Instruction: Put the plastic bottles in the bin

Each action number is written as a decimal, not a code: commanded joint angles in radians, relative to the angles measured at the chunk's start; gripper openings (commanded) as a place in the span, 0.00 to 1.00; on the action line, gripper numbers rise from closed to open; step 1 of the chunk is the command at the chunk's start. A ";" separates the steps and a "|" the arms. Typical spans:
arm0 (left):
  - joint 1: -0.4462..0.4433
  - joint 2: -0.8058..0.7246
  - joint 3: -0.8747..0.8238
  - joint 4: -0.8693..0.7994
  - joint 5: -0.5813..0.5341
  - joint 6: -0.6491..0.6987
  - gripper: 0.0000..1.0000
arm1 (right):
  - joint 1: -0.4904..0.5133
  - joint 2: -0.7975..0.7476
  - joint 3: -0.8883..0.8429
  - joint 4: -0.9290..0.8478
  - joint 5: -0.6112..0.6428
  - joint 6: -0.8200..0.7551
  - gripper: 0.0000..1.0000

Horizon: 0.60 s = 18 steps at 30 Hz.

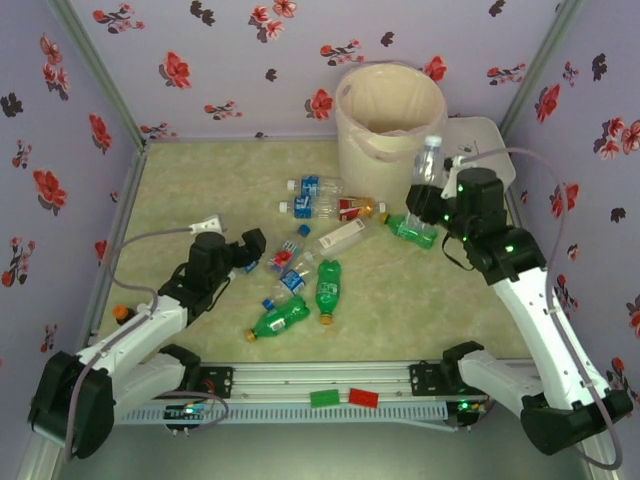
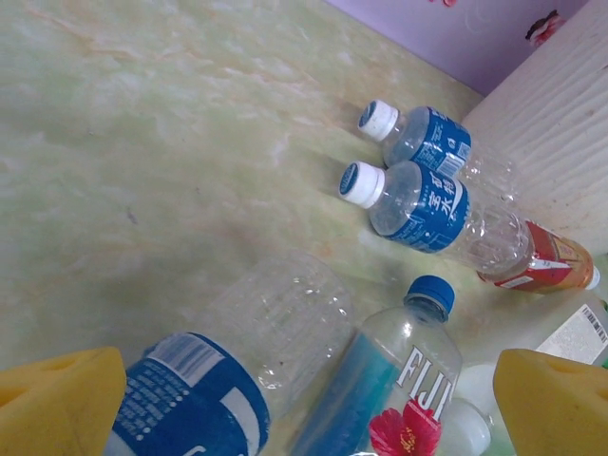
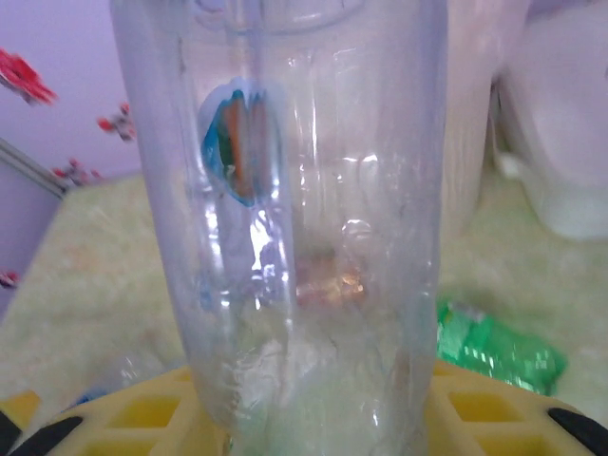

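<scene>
The walls point(image 1: 230, 60) are soft purple, with red flowers point(image 1: 176, 68) and small dark flowers point(image 1: 203, 12) all over them. One wall is at the back, one on the left point(image 1: 40, 150) and one on the right point(image 1: 600, 120). Grey metal posts point(image 1: 95, 62) stand in the two back corners. The table top point(image 1: 200, 180) is pale green and yellow, cloudy like stone. A silver rail point(image 1: 300, 378) runs along the near edge, with a green block point(image 1: 323, 398) and a red block point(image 1: 363, 397) beside it. The light is bright and even.
</scene>
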 commanded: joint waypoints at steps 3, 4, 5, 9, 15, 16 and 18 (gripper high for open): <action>0.044 -0.061 -0.017 -0.048 0.024 0.045 1.00 | -0.006 0.141 0.201 0.068 0.044 -0.052 0.44; 0.049 -0.069 -0.019 -0.058 0.027 0.047 1.00 | -0.007 0.171 0.228 0.085 0.043 -0.059 0.44; 0.054 -0.079 -0.022 -0.069 0.027 0.048 1.00 | -0.007 0.208 0.256 0.109 0.042 -0.064 0.44; 0.066 -0.137 -0.047 -0.114 0.028 0.036 1.00 | -0.014 0.351 0.355 0.208 0.039 -0.069 0.44; 0.081 -0.249 -0.075 -0.194 0.025 0.028 1.00 | -0.046 0.602 0.615 0.244 0.015 -0.066 0.44; 0.084 -0.262 -0.077 -0.207 0.024 0.027 1.00 | -0.050 0.639 0.655 0.241 0.013 -0.066 0.44; 0.087 -0.289 -0.078 -0.234 0.022 0.026 1.00 | -0.057 0.723 0.753 0.222 0.009 -0.066 0.45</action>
